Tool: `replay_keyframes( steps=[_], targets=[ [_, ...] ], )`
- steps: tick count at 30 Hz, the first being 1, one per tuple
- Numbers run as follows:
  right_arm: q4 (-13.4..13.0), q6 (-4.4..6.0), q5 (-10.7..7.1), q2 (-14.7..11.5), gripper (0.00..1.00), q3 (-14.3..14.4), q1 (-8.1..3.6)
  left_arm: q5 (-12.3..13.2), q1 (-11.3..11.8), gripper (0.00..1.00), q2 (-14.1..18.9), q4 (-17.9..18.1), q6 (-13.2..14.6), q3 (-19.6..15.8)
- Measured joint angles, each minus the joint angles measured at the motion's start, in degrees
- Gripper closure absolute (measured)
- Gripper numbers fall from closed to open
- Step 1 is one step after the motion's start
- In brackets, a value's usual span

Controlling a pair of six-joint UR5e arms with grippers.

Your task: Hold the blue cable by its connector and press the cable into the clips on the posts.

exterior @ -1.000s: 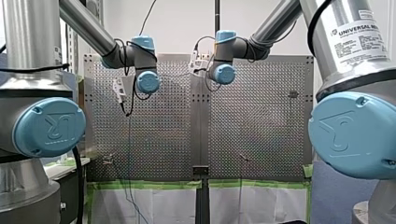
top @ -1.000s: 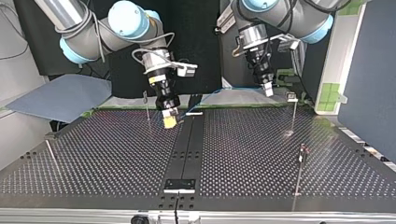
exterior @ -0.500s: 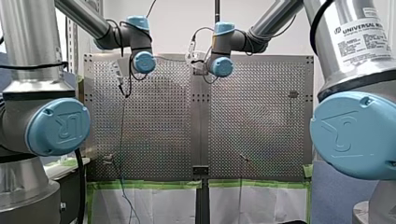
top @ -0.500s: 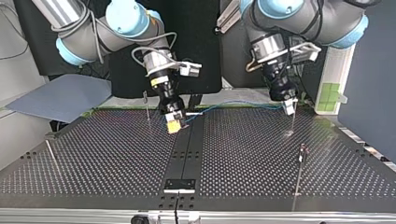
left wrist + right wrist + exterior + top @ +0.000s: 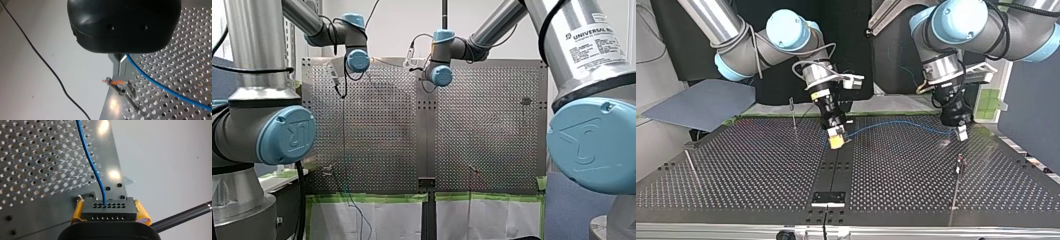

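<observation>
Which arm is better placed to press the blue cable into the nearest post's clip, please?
Left. My left tool holds the blue cable close to the post, and its clip shows just ahead of that tool. My right tool holds the connector, farther away.

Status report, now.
Right pincer shut on dark rectangular connector block. Left pincer shut on thin blue cable, strung between both. Orange-marked clip post ahead; cable not in it.

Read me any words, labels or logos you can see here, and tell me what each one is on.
"UNIVERSAL", then a word running out of sight: white label on my right arm.
Smaller lines under it: too small to read.
Raised emblem on blue joint caps: no readable letters.
</observation>
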Motion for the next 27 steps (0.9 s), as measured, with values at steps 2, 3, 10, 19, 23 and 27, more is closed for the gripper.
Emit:
replay_keyframes(
  steps=[2, 3, 10, 19, 23, 27],
  targets=[
    [0.1, 0.05, 0.08, 0.2, 1.0, -0.9, 0.19, 1.0, 1.0, 0.98, -0.2, -0.1, -0.2, 0.1],
    [0.2, 0.05, 0.1, 0.3, 1.0, -1.3, 0.28, 1.4, 1.4, 0.98, -0.4, -0.1, -0.3, 0.1],
    [2.1, 0.08, 0.14, 2.0, 1.0, -4.9, 1.13, 4.9, 4.9, 0.98, -2.2, -0.1, -0.5, 1.4],
    [3.7, -0.13, 0.17, 4.5, 1.0, -8.4, 2.3, 9.0, 9.0, 0.98, -4.4, -0.1, -3.0, 3.5],
    [4.1, -0.17, 0.16, 5.7, 1.0, -10.4, 2.99, 11.1, 11.3, 0.98, -4.5, 0.0, -4.0, 3.6],
    [4.3, -0.18, 0.1, 6.0, 1.0, -12.2, 3.43, 12.2, 13.3, 0.98, -4.5, 0.1, -4.3, 3.6]
  ],
)
